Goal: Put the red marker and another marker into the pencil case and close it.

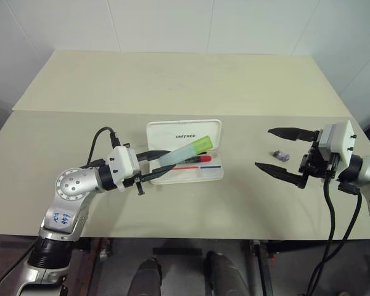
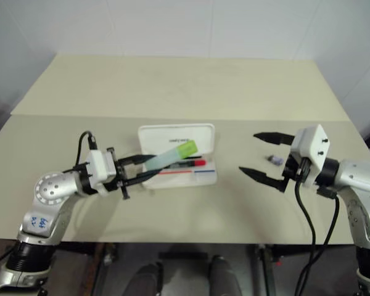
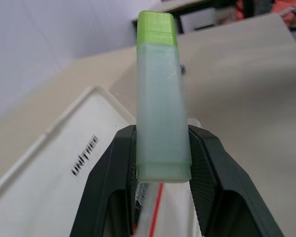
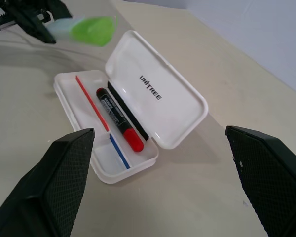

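Observation:
The white pencil case lies open at the middle of the table, its lid folded back with dark lettering on it. The red marker, black with a red cap, lies in the case's tray, and its red cap shows there too. My left gripper is shut on another marker, pale mint with a bright green end. That marker hangs tilted just above the tray, green end toward the lid. My right gripper stands wide open to the right of the case, holding nothing.
A small grey lump lies on the table between the right gripper's fingers. A second table stands behind, joined along a seam. Both arms reach in across the near edge.

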{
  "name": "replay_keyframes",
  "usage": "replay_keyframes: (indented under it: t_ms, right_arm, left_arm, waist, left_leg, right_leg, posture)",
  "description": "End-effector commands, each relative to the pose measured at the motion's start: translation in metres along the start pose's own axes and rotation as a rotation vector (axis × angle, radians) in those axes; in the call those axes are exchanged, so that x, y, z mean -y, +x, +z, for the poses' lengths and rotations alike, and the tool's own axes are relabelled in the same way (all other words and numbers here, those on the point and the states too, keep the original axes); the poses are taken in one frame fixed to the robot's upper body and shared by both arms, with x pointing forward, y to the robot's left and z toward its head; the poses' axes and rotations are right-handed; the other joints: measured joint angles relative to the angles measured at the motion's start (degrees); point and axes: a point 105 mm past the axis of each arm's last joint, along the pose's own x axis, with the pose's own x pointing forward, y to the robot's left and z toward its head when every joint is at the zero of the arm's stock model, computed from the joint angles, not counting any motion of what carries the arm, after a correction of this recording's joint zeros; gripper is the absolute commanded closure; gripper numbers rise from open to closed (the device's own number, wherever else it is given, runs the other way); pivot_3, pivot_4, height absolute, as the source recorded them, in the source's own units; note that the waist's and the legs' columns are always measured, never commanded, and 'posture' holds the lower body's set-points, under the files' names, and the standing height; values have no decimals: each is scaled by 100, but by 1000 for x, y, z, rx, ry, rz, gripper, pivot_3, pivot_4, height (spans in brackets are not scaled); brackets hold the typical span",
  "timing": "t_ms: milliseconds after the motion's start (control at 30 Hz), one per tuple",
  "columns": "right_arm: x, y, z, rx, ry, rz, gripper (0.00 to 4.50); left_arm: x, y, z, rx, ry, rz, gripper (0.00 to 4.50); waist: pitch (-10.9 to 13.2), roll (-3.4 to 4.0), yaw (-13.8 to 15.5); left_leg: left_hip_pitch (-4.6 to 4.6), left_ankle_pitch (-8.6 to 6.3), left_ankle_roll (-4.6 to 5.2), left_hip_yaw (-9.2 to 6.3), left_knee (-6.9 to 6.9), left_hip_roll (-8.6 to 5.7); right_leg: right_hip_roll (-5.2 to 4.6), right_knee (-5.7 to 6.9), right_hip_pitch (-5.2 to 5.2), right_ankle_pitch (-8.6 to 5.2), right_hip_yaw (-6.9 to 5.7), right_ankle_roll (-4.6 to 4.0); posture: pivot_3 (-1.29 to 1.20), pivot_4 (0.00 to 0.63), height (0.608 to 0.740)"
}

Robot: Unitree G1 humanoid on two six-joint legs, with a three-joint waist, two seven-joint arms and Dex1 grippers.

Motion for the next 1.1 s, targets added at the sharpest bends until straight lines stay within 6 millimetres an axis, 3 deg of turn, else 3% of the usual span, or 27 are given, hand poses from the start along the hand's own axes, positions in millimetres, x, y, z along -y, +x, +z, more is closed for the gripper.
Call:
replay_keyframes:
  t_ms: [33, 167, 433, 1100]
  right_arm:
    - [2, -7, 15, 21, -55, -40, 0]
    - [-2, -8, 16, 21, -55, -58, 0]
    - [-5, -7, 17, 27, -58, -85, 0]
    - [-10, -4, 20, 39, -56, -100, 0]
  left_arm:
    - [-5, 1, -9, -49, 28, -83, 3483]
    - [-11, 4, -28, -130, -10, -181, 3483]
    - [-16, 13, -37, -179, -41, -305, 3483]
    - [-10, 4, -55, -312, -153, -314, 3483]
  waist:
    - [0, 0, 1]
    - [0, 0, 3]
    - [0, 0, 5]
    - [0, 0, 4]
  left_leg:
    - [-1, 0, 0, 0, 2, 0]
    - [0, 1, 1, 0, 3, 0]
    - [-3, 0, 2, -1, -9, 0]
    - [-4, 1, 2, -2, -9, 0]
  right_leg:
    - [0, -1, 0, 0, 0, 0]
    - [0, -2, 3, 0, 0, 0]
    - [1, 11, -7, 2, 0, 4]
    - [1, 14, -9, 16, 0, 31]
  posture:
    - [0, 150, 740]
    - [0, 150, 740]
    - [0, 150, 740]
    - [0, 150, 740]
